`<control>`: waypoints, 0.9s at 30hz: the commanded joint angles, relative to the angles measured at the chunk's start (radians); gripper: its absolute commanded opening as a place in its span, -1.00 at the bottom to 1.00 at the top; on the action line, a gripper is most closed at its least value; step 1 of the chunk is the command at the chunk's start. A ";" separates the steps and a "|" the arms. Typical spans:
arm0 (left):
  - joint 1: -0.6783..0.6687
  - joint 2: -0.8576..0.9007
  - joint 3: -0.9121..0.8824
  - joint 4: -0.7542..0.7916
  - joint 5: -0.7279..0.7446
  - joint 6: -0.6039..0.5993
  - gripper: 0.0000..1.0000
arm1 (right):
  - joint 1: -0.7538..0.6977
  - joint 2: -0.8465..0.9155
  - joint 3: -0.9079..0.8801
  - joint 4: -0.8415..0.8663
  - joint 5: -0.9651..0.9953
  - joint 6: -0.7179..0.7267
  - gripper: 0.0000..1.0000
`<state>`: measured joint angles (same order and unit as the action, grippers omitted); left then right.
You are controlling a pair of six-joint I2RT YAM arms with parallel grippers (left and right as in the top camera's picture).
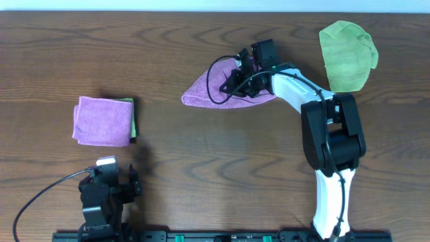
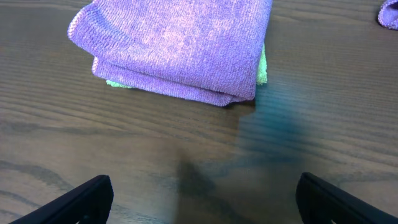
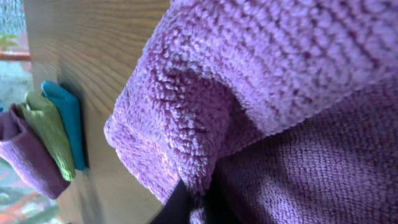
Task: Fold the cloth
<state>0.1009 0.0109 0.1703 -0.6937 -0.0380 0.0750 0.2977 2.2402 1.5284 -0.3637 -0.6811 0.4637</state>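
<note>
Left fingers apart, bases cropped | right fingers pinch purple cloth, mostly buried under it

Right arm: glossy white links joined by bulky black joint housings, with a thin black cable looping free beside the black camera block at its wrist. Left arm: black throughout (a small silver-grey cap sits on top), trailing a second black cable; its fingers are matte black wedges.
</note>
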 commanded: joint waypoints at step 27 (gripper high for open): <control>-0.003 -0.006 -0.010 -0.013 -0.014 -0.008 0.91 | 0.123 0.023 -0.004 0.425 0.175 0.187 -0.81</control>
<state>0.1009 0.0109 0.1703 -0.6937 -0.0380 0.0750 0.4133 2.2436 1.5276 0.0425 -0.5907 0.6250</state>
